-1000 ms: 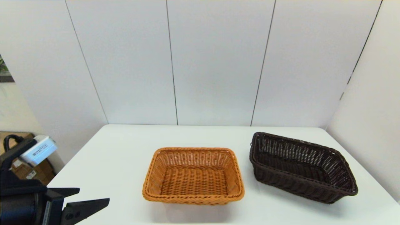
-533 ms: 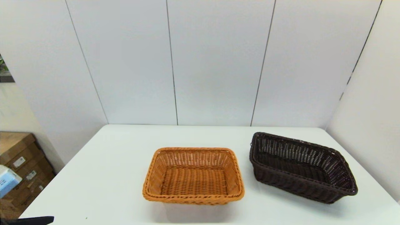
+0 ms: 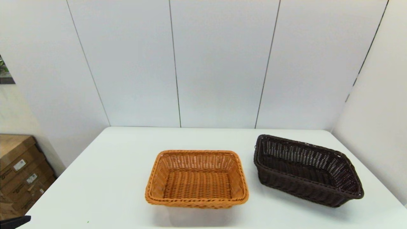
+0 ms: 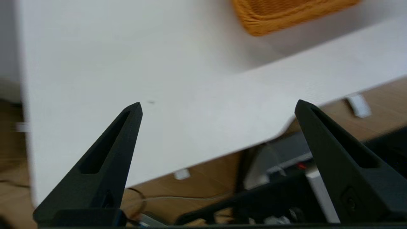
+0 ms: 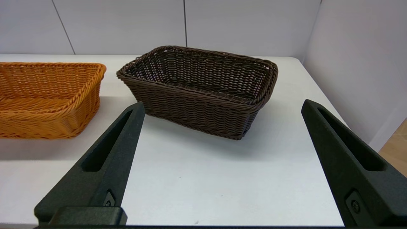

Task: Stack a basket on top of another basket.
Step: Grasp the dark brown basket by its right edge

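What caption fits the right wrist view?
Open right gripper faces the dark brown basket, which stands beside the orange basket on the white table.

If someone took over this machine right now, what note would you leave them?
Left gripper: open, empty, above the table's near left corner.
Right gripper: open, empty, facing the dark basket from the near side.
Orange basket: mid-table. Dark basket sits to its right, apart and skewed.
Done: nothing stacked.
Left: grip the dark basket, set it in the orange one.
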You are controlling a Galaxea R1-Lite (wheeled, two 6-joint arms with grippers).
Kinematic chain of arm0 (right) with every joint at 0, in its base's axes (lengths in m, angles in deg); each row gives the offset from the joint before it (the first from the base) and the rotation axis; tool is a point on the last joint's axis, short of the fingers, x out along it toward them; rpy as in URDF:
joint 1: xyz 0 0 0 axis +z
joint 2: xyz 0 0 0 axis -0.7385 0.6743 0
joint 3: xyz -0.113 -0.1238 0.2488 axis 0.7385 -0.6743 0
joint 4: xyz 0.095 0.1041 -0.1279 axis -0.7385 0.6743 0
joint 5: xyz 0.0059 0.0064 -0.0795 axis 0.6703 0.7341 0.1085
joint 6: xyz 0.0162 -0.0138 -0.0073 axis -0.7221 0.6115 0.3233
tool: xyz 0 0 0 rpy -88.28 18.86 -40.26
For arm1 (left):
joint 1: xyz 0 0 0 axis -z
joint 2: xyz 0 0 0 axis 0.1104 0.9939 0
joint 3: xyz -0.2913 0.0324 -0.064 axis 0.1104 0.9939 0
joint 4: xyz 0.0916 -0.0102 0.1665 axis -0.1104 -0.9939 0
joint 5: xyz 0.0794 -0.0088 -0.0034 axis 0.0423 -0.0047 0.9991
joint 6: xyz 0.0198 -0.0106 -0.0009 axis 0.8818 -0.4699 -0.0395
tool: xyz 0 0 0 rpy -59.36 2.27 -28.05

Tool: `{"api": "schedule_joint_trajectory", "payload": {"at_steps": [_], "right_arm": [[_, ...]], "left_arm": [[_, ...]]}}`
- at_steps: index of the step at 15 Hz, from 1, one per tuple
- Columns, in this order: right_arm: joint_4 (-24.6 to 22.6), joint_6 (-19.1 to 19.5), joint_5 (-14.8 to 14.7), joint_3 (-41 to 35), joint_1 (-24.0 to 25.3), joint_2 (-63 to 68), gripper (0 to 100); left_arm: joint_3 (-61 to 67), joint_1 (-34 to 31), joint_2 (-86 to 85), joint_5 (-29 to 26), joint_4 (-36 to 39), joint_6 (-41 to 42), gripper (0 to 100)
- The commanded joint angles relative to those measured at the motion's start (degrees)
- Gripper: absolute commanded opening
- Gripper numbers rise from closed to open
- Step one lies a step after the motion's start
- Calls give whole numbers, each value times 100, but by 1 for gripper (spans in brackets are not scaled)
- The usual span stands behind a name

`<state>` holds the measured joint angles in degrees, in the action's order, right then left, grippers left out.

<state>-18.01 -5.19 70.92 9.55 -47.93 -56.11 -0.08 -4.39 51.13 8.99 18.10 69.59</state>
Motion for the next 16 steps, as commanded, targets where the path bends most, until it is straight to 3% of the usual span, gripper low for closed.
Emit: {"api": "schedule_joint_trajectory", "payload": {"at_steps": [1, 3, 8, 11, 16], "right_arm": [[-1, -2, 1, 0, -2, 7, 100], [-1, -2, 1, 0, -2, 7, 100], [-1, -2, 1, 0, -2, 7, 100], [-1, -2, 1, 0, -2, 7, 100], [-1, -2, 1, 0, -2, 7, 100]], "left_arm": [[1137, -749, -1138, -110, 1393, 425, 100], [1497, -555, -1595, -39, 1718, 355, 100], [1805, 139, -2298, 514, 1718, -111, 100], [1919, 130, -2325, 514, 1771, -173, 100], [2420, -125, -2949, 479, 2509, -146, 100]]}}
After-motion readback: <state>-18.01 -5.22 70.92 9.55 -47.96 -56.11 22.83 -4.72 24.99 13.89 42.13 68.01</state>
